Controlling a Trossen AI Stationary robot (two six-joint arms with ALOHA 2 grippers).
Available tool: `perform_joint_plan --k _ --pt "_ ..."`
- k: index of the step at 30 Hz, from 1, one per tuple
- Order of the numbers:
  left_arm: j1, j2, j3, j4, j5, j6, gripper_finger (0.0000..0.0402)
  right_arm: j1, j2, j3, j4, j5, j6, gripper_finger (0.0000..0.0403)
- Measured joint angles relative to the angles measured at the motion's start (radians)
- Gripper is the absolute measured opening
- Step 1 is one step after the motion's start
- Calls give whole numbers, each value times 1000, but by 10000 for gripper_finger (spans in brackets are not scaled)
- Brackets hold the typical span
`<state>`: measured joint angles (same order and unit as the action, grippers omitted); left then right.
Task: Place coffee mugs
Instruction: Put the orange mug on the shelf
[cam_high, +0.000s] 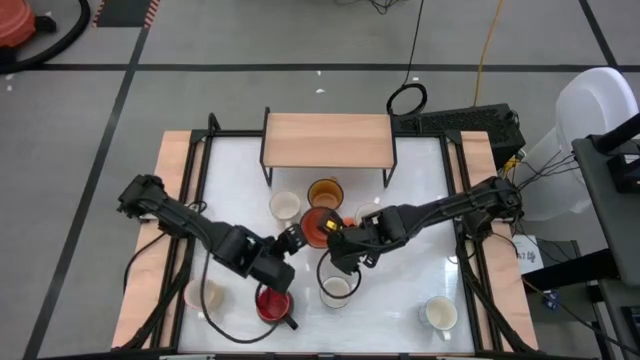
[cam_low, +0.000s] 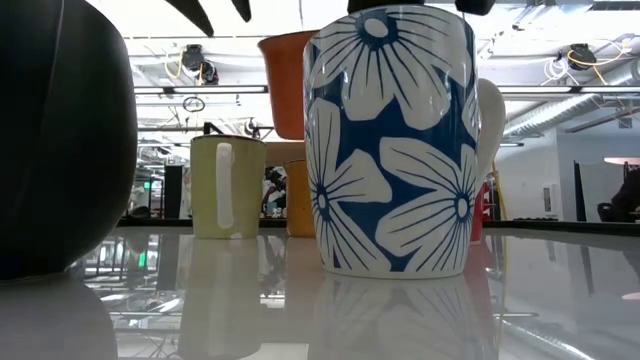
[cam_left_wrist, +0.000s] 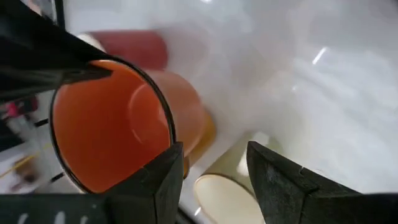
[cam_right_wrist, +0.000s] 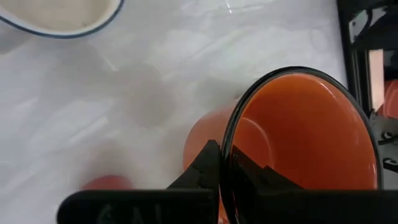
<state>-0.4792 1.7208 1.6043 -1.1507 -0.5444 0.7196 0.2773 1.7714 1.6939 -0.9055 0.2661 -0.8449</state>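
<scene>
Right gripper (cam_high: 340, 238) is pinching the orange mug's (cam_high: 318, 226) rim, jaws clenched, just in front of the shelf (cam_high: 327, 139); left gripper (cam_high: 291, 240) jaws, half-spread, are flanking it — collision or slip risking a drop onto the counter (cam_high: 420, 200).

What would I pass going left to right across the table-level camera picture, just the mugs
Dark mug at the left edge → cream mug farther back → orange mug raised off the table → blue-and-white flowered mug up close.
</scene>
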Motion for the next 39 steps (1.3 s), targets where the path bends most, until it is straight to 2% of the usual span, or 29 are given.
perform_joint_plan --k 4,9,16,22,32,35,39 --pt "0 30 0 0 -90 -16 182 -10 0 0 5 7 -12 2" --pt "2 53 0 2 -96 -72 181 -17 0 0 4 35 -28 2" --pt "7 54 0 11 -178 -129 181 -16 0 0 8 46 -75 2" --pt "39 71 0 23 -125 -127 181 -15 0 0 41 45 -114 3" --pt "49 90 -1 22 -120 -120 180 -14 0 0 35 44 -111 3" --pt "47 90 -1 23 -119 -113 160 -14 0 0 35 43 -111 3" --pt "45 90 0 22 -125 -92 102 -14 0 0 36 39 -120 4"
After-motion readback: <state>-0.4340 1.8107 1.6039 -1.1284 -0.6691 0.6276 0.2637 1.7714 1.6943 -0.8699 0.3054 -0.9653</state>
